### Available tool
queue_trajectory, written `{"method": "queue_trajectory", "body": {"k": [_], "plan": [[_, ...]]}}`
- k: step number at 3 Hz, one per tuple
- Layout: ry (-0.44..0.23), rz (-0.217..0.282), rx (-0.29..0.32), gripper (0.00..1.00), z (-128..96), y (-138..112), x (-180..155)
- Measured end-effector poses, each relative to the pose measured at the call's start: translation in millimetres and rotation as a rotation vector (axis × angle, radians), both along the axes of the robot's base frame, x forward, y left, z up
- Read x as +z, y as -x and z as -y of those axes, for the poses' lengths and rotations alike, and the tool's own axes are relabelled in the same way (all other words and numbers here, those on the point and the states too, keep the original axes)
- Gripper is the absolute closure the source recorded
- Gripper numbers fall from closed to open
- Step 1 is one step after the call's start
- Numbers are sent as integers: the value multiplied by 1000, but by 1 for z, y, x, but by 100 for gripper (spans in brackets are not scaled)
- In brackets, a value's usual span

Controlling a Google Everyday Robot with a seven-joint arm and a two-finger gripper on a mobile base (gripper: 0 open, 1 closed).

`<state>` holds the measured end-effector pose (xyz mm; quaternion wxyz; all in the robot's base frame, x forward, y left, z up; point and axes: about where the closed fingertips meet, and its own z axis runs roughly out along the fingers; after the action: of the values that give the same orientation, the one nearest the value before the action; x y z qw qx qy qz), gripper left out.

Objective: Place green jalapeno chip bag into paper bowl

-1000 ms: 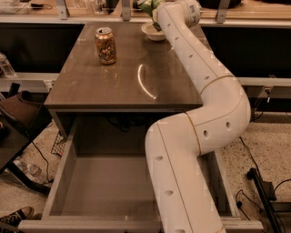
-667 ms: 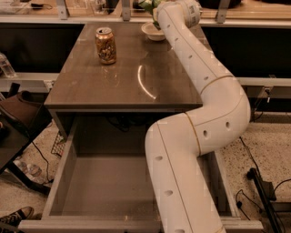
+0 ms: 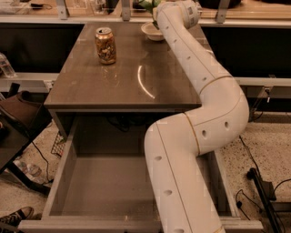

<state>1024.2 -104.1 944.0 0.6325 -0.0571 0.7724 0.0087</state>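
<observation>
Arm (image 3: 204, 118): big and white, it rises at the near right, bends over the open drawer and runs up the right side of the tabletop to its far end.
Drawer (image 3: 104, 191): pulled out below the tabletop's near edge, with the arm covering its right part.
Tabletop (image 3: 127, 77): dark and glossy, with a curved streak of glare near the middle.
Can (image 3: 105, 45): gold-brown, upright on the far left, well apart from the bowl and no part of this job.
Paper bowl (image 3: 152, 31): off-white, upright at the far edge, just beside the arm's last link, which hides its right side.
Green jalapeno chip bag (image 3: 146, 4): only a green scrap shows at the very top, above the bowl's far rim and not down inside it.
Gripper (image 3: 155, 13): at the far end over the bowl's right side, mostly hidden behind the wrist. Whether it has hold of the bag or has let go, I cannot tell.
Change: against a second ago, nothing I can make out has shifted — arm, can, bowl and green scrap sit where they were.
Meaning: I'd judge the carry is finished and the arm is waiting at the drop point, so the job is close but not done.
Risk: a crumpled bag over a light, shallow bowl could catch the rim or nudge it.
</observation>
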Motion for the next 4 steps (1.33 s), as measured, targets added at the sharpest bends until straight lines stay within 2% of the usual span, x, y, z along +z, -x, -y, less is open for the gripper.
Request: {"method": "queue_trajectory", "body": {"k": [1,2,4], "plan": [[-1,-1,1,100,-1,0,-1],[-1,-5,2,74,-2,-1,-4],[0,-10,4,27,-4,-2,-8]]}}
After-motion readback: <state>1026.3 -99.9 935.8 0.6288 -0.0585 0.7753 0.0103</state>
